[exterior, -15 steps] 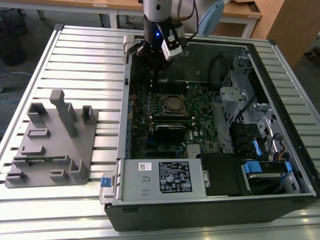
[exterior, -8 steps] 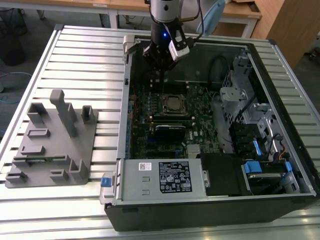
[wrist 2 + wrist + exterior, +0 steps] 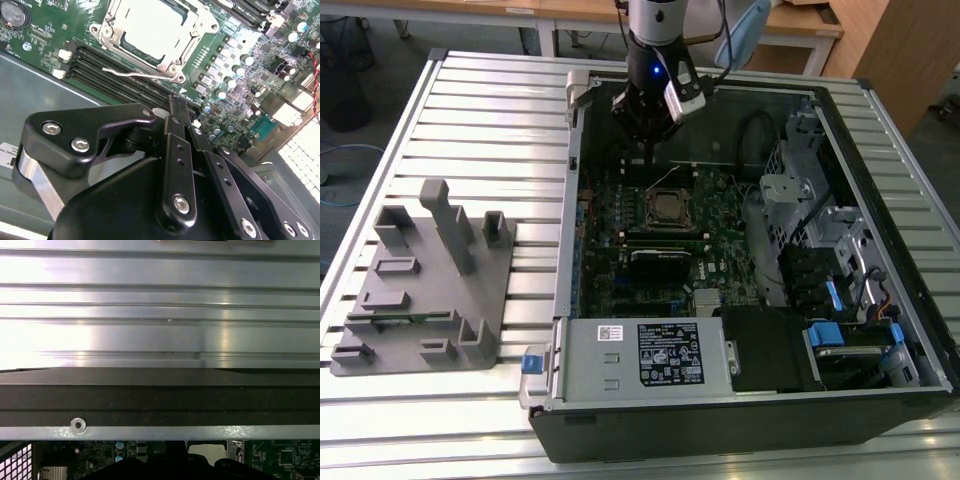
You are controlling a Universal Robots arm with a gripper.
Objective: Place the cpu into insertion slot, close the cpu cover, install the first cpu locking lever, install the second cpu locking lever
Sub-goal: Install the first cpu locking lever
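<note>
The cpu (image 3: 145, 25) shows its pale silver top, lying flat in the insertion slot on the green board; it is also visible in the exterior view as the cpu (image 3: 668, 207). The cpu cover (image 3: 196, 36), a silver frame, lies down around it and hides most of the slot. One thin wire locking lever (image 3: 128, 73) runs loose along the socket's edge, and in the exterior view this lever (image 3: 666, 178) sticks up behind the socket. My gripper (image 3: 181, 114) hangs above the board just beyond that lever, fingers shut with nothing between them; in the exterior view the gripper (image 3: 650, 152) is behind the socket.
Long black memory slots (image 3: 110, 75) lie between the socket and my gripper. The case wall (image 3: 160, 395) is close behind. A grey power supply box (image 3: 640, 355) stands at the front, a drive cage (image 3: 810, 200) at the exterior view's right, and a grey fixture (image 3: 420, 280) on the slatted table.
</note>
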